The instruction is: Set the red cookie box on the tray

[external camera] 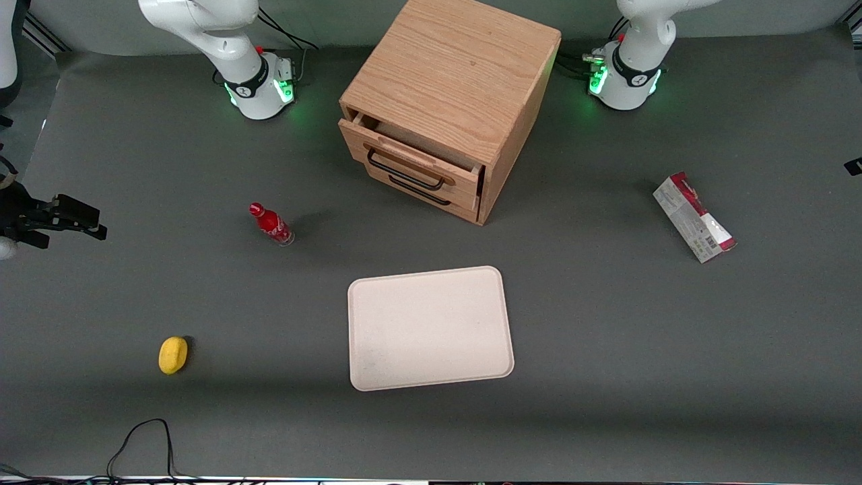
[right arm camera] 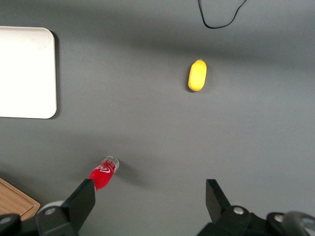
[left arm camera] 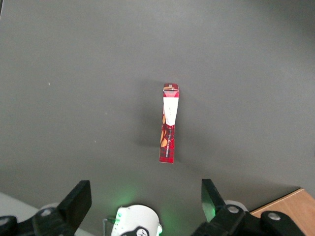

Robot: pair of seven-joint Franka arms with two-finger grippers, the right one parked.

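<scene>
Near the front camera, on the gray table (external camera: 606,377), we see the tray (external camera: 429,328) lying flat with nothing on it. Farther away and toward the working arm's end of the table lies the red cookie box (external camera: 693,216), well apart from the tray. High above the box hangs our end effector (left arm camera: 146,199), its fingers (left arm camera: 78,200) spread wide apart and holding nothing.
</scene>
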